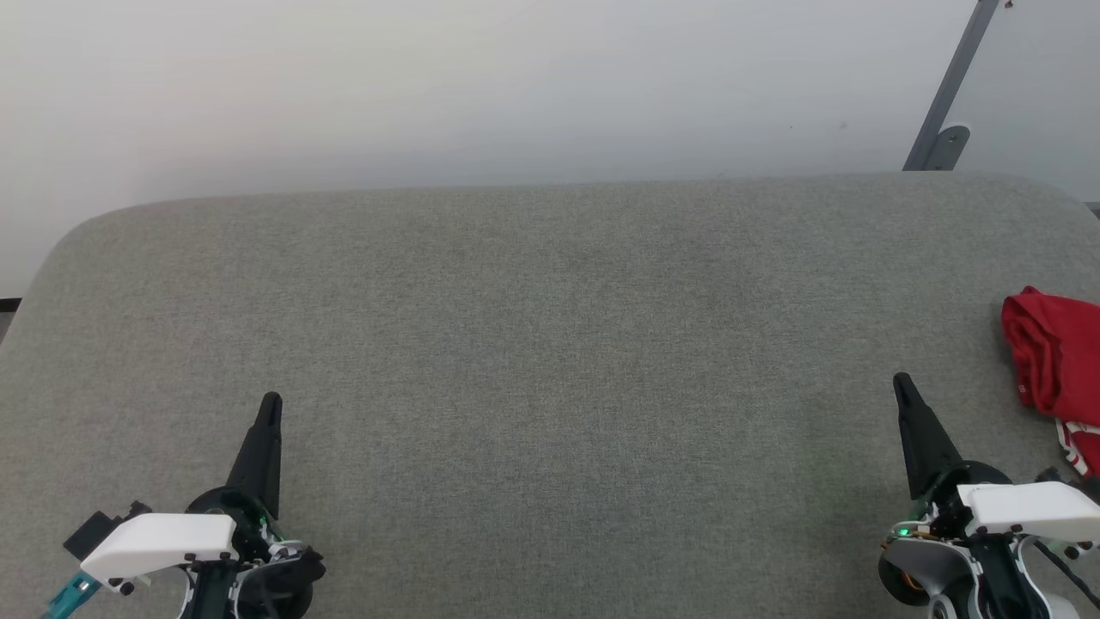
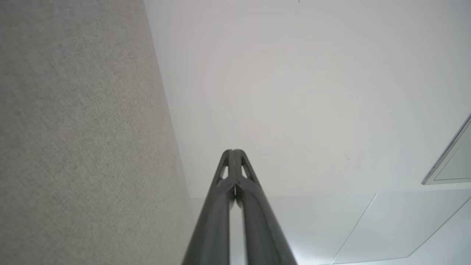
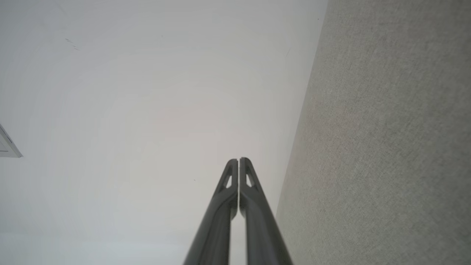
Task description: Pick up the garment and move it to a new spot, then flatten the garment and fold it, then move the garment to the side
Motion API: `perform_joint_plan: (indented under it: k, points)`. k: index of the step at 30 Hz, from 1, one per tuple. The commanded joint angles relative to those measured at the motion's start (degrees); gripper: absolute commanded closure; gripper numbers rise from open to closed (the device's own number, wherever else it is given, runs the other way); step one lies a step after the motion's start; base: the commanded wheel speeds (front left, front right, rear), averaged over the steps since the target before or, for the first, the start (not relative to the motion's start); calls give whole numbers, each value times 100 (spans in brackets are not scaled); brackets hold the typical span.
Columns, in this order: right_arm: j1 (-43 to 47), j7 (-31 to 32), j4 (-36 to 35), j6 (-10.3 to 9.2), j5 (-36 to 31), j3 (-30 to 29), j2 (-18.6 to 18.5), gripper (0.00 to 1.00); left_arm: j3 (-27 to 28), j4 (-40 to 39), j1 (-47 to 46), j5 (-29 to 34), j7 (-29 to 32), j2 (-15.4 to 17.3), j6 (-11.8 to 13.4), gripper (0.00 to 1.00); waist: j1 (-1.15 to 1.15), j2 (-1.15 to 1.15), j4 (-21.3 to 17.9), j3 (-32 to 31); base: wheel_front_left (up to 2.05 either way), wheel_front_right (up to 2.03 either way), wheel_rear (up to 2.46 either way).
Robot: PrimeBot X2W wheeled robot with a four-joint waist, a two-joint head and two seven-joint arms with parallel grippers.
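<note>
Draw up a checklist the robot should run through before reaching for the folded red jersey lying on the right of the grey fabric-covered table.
1. Target located: ok, the folded red jersey lies on the grey fabric-covered table, to the right of the right gripper.
2. Whole jersey in view: not ok, the head view's edge cuts it off.
3. Ready to grasp: not ok, the right gripper is shut.
4. Nothing held by the right gripper: ok.
5. Nothing held by the left gripper: ok, shut on nothing.
</note>
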Motion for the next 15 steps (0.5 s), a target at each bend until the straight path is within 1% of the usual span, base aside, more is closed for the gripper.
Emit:
perform_joint_plan:
  k: [1, 15]
  points:
    - [-53, 12, 6, 0, 20, -3, 11, 100, 23, -2, -68, 11, 32, 2, 1, 100, 0, 0, 0, 0, 0, 0, 0]
    - [-52, 13, 7, 0, 18, -5, 12, 100, 43, -1, -69, 31, 46, -15, 0, 100, 0, 0, 0, 0, 0, 0, 0]
